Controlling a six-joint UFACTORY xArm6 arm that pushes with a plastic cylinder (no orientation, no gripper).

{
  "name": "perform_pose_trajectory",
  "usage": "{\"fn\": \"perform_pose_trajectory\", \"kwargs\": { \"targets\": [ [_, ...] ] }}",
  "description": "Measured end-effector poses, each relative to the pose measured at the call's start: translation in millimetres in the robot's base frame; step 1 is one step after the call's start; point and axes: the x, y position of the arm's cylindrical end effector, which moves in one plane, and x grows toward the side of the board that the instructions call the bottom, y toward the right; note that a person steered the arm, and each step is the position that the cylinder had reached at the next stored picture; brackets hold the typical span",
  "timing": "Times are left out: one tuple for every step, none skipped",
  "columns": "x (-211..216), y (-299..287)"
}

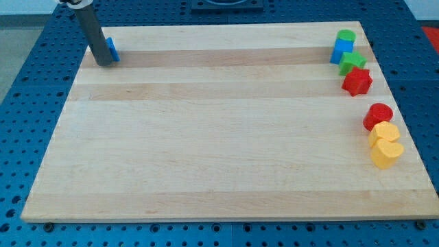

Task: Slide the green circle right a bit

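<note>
The green circle (346,36) sits at the top right corner of the wooden board (219,130), touching a blue block (341,51) just below it. My tip (104,63) is at the far top left of the board, right against a small blue block (112,49) that is partly hidden behind the rod. The tip is far to the left of the green circle.
Along the right edge, going down: a green star (352,62), a red star (357,81), a red circle (378,115), a yellow block (385,133) and a yellow heart (385,153). A blue perforated table surrounds the board.
</note>
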Motion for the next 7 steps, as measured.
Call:
{"fn": "perform_pose_trajectory", "kwargs": {
  "targets": [
    [-1, 0],
    [18, 0],
    [56, 6],
    [87, 23],
    [94, 26],
    [99, 24],
    [105, 38]
  ]
}}
